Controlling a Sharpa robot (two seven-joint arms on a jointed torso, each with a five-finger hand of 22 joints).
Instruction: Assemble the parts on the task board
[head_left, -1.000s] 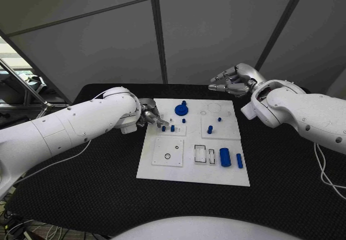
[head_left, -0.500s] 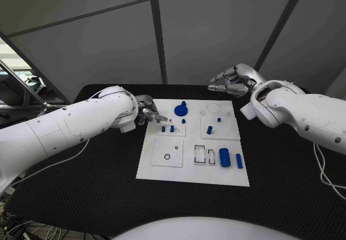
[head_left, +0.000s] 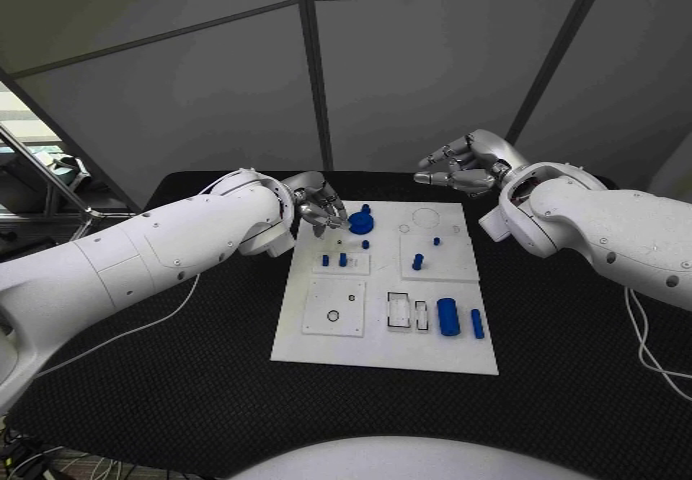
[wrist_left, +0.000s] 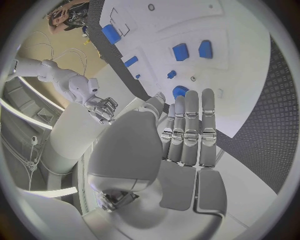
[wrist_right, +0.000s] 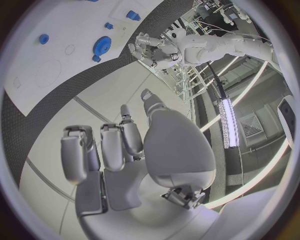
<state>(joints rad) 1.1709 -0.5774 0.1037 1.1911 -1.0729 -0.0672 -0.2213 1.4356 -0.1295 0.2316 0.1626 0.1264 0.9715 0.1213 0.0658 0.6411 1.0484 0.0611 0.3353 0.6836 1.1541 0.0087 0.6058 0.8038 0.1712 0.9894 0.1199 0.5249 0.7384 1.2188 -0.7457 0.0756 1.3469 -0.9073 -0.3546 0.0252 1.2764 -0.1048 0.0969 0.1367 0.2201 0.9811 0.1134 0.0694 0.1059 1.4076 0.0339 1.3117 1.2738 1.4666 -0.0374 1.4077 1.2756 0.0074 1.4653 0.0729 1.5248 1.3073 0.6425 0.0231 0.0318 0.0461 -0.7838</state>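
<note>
Here, nearest me on the task board (head_left: 387, 350), a thick blue cylinder (head_left: 450, 315) lies flat with a slim blue bar (head_left: 477, 322) just beside it, next to two rectangular slots (head_left: 408, 309); these parts are not yet seated. Further up, two short blue pegs (head_left: 333, 260) stand in a small square panel, and another peg (head_left: 417, 261) stands to their right. Beyond them sits the blue gear-like knob (head_left: 361, 219) near the board's far edge. My left hand (head_left: 317, 199) hovers just beside that knob with fingers straight and held close together, holding nothing. My right hand (head_left: 464, 165) hangs above the far part of the desk (head_left: 173, 380), fingers loosely curled and apart, empty too. I judge the knob is my target: I should spread my fingers first, come straight down over it, and pinch its raised stem, not the rim, keeping clear of the pegs nearby.
</note>
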